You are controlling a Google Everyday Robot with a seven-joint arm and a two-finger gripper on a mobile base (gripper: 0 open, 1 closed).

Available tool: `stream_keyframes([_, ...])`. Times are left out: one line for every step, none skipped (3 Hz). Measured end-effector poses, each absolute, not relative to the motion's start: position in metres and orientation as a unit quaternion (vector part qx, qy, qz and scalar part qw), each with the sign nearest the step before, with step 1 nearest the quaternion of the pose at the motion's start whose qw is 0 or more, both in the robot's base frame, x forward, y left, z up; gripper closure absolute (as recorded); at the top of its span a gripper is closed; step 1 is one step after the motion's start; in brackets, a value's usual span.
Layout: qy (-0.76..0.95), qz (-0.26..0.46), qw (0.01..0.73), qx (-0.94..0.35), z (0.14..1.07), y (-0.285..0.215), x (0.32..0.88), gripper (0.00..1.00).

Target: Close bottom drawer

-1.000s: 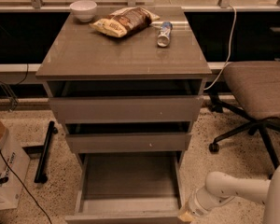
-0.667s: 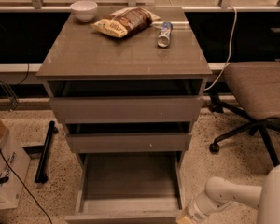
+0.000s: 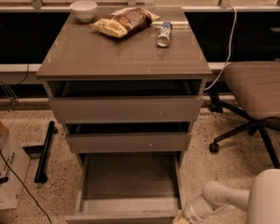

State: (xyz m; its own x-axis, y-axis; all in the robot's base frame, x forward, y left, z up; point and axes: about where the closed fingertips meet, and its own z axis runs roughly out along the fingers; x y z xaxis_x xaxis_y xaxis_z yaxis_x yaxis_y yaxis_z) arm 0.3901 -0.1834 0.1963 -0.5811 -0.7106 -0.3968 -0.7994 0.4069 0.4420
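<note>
The bottom drawer (image 3: 129, 205) of the grey-brown cabinet is pulled far out, its plain floor and side rails showing and its front at the lower edge of the camera view. The middle drawer (image 3: 128, 142) and the top drawer (image 3: 126, 108) above it stand slightly out. My white arm comes in from the lower right. The gripper (image 3: 183, 218) sits at the drawer's front right corner, mostly cut off by the frame's lower edge.
On the cabinet top (image 3: 84, 55) lie a white bowl (image 3: 83, 10), a snack bag (image 3: 122, 21) and a small can (image 3: 164, 34). An office chair (image 3: 259, 94) stands to the right. A cardboard box (image 3: 3, 164) and a black bar (image 3: 44, 151) lie on the floor to the left.
My arm has sunk lower in the view and shifted slightly left, so the gripper now sits nearer the drawer's front right corner. The drawer has not visibly moved.
</note>
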Motion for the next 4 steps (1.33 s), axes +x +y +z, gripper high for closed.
stream_keyframes([0.835,0.306,0.074,-0.452,0.195,-0.182,0.390,1.00])
stream_keyframes([0.830,0.298,0.107,-0.460,0.187,-0.169,0.406,1.00])
stream_keyframes([0.830,0.298,0.107,-0.460,0.187,-0.169,0.406,1.00])
stream_keyframes([0.809,0.283,0.159,-0.490,0.180,-0.143,0.454,1.00])
